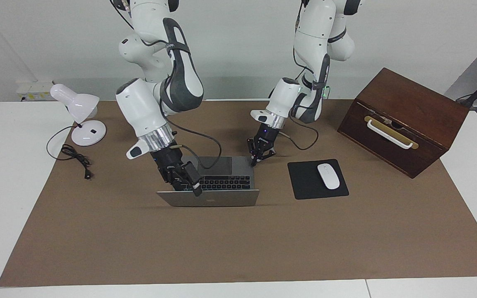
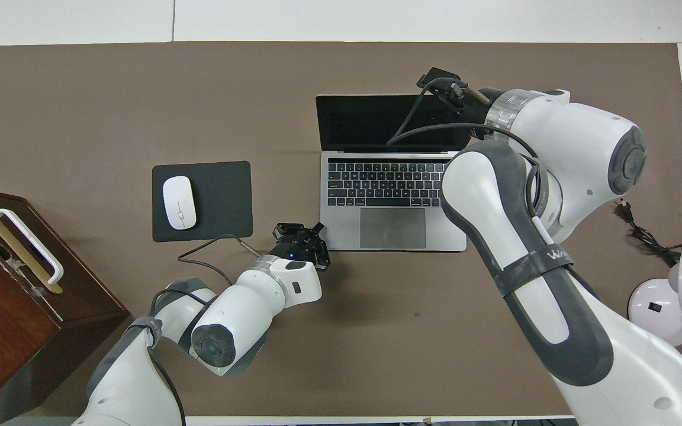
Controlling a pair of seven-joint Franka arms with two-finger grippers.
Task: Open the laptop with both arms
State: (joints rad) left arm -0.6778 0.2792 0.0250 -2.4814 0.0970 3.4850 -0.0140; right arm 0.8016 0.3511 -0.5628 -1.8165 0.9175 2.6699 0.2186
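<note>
The silver laptop [image 1: 222, 198] stands open in the middle of the brown mat, and its lid leans far back away from the robots. Its black keyboard and grey trackpad show in the overhead view [image 2: 392, 228]. My right gripper [image 1: 193, 185] is open at the lid's top edge at the corner toward the right arm's end; it also shows in the overhead view [image 2: 443, 87]. My left gripper [image 1: 255, 161] is shut, and its tip rests on the base's corner nearest the robots, toward the left arm's end; it also shows in the overhead view [image 2: 304, 232].
A black mouse pad [image 1: 304, 182] with a white mouse [image 1: 328, 176] lies beside the laptop toward the left arm's end. A brown wooden box [image 1: 404, 120] with a white handle stands past it. A white desk lamp [image 1: 82, 114] and its cable sit at the right arm's end.
</note>
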